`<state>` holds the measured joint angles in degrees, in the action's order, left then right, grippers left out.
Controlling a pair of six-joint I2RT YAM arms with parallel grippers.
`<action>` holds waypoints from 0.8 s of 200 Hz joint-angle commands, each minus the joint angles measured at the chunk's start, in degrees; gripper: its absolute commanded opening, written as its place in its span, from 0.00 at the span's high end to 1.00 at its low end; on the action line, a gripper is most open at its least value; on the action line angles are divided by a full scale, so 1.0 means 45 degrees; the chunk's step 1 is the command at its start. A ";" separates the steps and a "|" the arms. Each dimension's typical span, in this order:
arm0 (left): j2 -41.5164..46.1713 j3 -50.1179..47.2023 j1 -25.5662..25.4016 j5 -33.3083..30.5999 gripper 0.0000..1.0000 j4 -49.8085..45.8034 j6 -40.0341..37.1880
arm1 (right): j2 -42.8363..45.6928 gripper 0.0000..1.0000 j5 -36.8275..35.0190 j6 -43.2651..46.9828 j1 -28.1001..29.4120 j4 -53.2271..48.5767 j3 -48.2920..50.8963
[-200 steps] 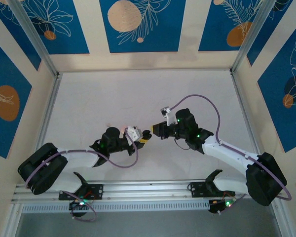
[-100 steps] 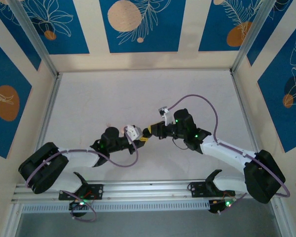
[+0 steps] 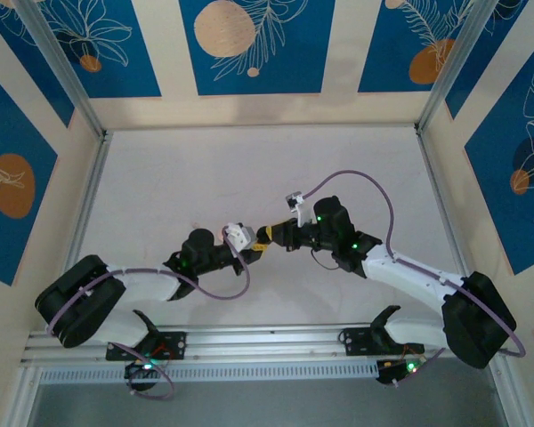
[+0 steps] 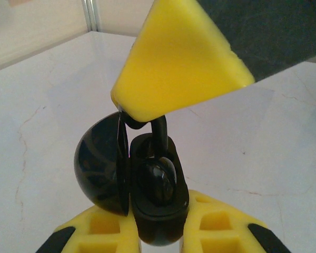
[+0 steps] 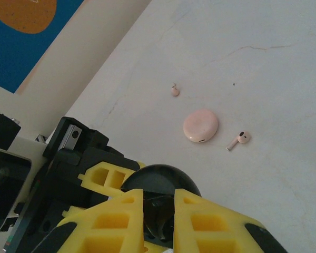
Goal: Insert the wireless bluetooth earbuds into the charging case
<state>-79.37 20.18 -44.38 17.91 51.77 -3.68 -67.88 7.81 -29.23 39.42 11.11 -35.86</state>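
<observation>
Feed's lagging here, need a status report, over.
Left gripper shut on open black case. Right gripper shut on black earbud, earbud in its socket. Pink case, pink earbuds on table, not blocking.

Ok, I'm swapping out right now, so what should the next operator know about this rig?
Grippers: left gripper jaws shut on the open black case; right gripper jaws shut on the black earbud by its stem.
Things: that bud looks down in the case's well; on the table lie a closed pink case and two loose pink earbuds.
Done: black earbud lowered in.
Left: release it, then the pink earbuds.
</observation>
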 commanded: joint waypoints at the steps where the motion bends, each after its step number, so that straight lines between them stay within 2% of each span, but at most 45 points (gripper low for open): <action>1: -0.0076 0.0055 -0.0140 -0.0074 0.88 0.1106 0.0229 | 0.0168 0.84 0.0082 -0.0199 0.0128 -0.0061 0.0199; 43: -0.0174 0.0031 -0.0141 -0.0055 0.88 0.1427 0.0276 | -0.0111 0.83 -0.0152 -0.0430 0.0190 -0.0285 0.0088; 67: -0.0089 0.0007 -0.0148 -0.0124 0.88 0.1409 0.0241 | 0.0052 0.72 -0.0567 -0.0601 0.0210 -0.0598 0.0058; 99: -0.0001 0.0007 -0.0145 -0.0162 0.88 0.1177 0.0137 | 0.0492 0.64 -0.0857 -0.0595 0.0215 -0.0833 0.0010; 160: 0.0252 -0.0137 -0.0143 -0.0171 0.88 0.0871 -0.0036 | 0.1839 0.56 -0.0793 -0.0017 0.0169 -0.1239 -0.0230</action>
<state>-79.90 20.14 -44.40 17.47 54.04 -3.33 -62.98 5.15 -31.33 40.07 7.60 -35.88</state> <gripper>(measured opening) 0.158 0.439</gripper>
